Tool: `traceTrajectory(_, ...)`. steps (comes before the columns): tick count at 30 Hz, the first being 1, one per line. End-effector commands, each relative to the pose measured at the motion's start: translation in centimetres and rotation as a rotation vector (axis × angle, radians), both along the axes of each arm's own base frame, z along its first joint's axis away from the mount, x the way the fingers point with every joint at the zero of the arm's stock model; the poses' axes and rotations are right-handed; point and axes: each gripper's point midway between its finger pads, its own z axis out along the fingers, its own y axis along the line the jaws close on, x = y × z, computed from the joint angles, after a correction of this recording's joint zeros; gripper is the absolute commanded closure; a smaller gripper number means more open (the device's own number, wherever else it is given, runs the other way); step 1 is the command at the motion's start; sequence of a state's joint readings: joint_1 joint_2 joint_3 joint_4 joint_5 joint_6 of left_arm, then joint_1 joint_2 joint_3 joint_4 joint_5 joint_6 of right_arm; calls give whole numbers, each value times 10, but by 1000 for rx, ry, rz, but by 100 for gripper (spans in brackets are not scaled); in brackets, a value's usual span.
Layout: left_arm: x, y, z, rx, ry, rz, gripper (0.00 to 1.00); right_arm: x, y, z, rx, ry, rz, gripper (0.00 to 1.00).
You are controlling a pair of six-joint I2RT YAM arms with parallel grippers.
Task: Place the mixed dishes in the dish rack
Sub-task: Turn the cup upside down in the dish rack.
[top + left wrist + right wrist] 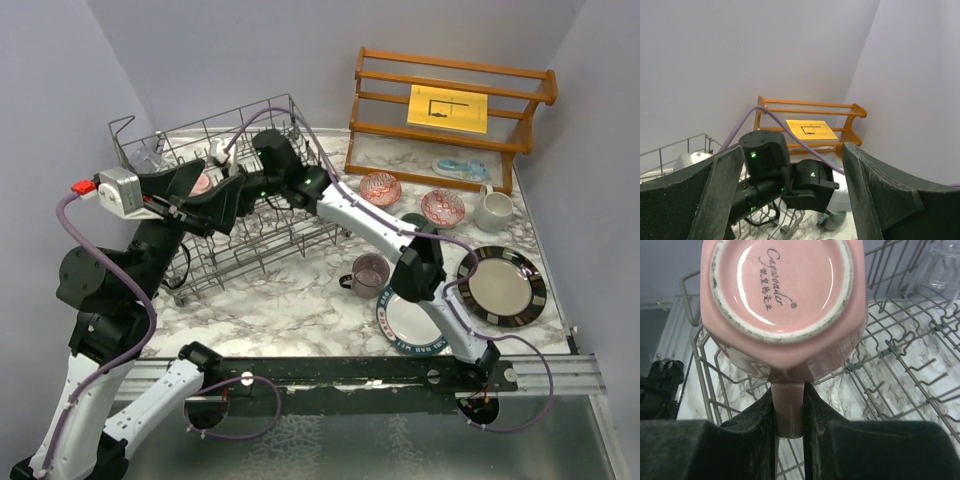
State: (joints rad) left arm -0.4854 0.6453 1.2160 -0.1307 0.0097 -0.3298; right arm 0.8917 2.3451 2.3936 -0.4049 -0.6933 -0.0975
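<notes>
My right gripper [788, 410] is shut on the handle of a pink mug [782, 295]. It holds the mug with its base toward the camera, above the left part of the grey wire dish rack [900, 365]. In the top view the pink mug [203, 183] hangs over the rack [270, 245] beside my right gripper [225, 175]. My left gripper [228, 203] is open and empty, hovering over the rack close to the right wrist; its fingers [715, 195] stand wide apart. A clear glass [150, 155] stands in the rack's far left corner.
On the table right of the rack are a mauve mug [370, 273], two red-patterned bowls [380, 187] [442, 207], a white mug [492, 208], a dark-rimmed plate [502, 286] and a blue-rimmed plate [405, 322] partly under the right arm. A wooden shelf [450, 110] stands at the back right.
</notes>
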Motion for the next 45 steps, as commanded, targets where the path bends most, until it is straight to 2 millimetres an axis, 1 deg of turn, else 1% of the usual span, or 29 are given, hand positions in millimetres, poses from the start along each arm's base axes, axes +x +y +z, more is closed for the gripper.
traceTrajectory(1, -9, 9, -1, -5, -27, 24, 18, -13, 30, 12, 41, -192, 30, 99)
traceTrajectory(4, -18, 10, 1, -6, -69, 7, 18, -18, 37, -7, 19, -210, 65, 99)
traceTrajectory(9, -20, 9, -2, 5, -79, 0, 18, -23, 44, -25, 5, -253, 114, 99)
traceTrajectory(15, -18, 8, -8, 14, -72, -1, 18, -32, 56, -37, 5, -321, 153, 99)
traceTrajectory(22, -19, 8, -12, 16, -69, -3, 18, -32, 68, -55, 11, -353, 175, 97)
traceTrajectory(31, -17, 5, -19, 16, -66, -12, 18, -50, 87, -73, 17, -381, 208, 96)
traceTrajectory(37, -17, 5, -21, 20, -61, -10, 18, -53, 91, -86, 5, -385, 217, 94)
traceTrajectory(42, -17, 5, -23, 20, -58, -7, 18, -53, 92, -98, -16, -386, 214, 89)
traceTrajectory(45, -16, 5, -25, 25, -55, -7, 18, -53, 92, -102, -25, -389, 208, 86)
